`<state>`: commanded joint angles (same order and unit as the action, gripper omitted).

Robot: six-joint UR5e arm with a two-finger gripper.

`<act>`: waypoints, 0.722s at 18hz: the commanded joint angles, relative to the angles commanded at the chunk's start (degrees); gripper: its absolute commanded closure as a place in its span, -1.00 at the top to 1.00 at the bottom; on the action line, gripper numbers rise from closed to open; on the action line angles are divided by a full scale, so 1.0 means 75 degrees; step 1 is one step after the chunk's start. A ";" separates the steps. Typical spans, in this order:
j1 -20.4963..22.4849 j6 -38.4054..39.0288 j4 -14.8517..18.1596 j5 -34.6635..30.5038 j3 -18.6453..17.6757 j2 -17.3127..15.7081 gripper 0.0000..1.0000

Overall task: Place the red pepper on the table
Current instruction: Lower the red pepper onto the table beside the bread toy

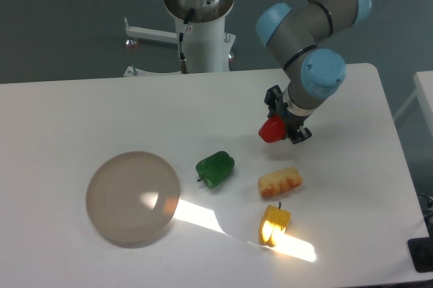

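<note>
The red pepper [272, 130] is small and glossy and sits between the black fingers of my gripper [279, 131], right of centre. The gripper is shut on it and holds it a little above the white table [67, 112]. Only the pepper's left side shows; the rest is hidden by the fingers. The arm comes down from the upper right.
A green pepper [216, 168] lies left of and below the gripper. A pale orange-yellow block [280, 182] lies just below the gripper, with a translucent yellow pepper [275, 224] below that. A round greyish-beige disc [132, 197] lies at the front left. A bright sunlight strip crosses the front.
</note>
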<state>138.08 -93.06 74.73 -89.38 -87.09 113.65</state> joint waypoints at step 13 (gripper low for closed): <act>-0.0164 -0.0060 -0.0460 0.0223 -0.0270 0.0093 -0.22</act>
<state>136.85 -93.52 71.28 -87.71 -89.12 114.34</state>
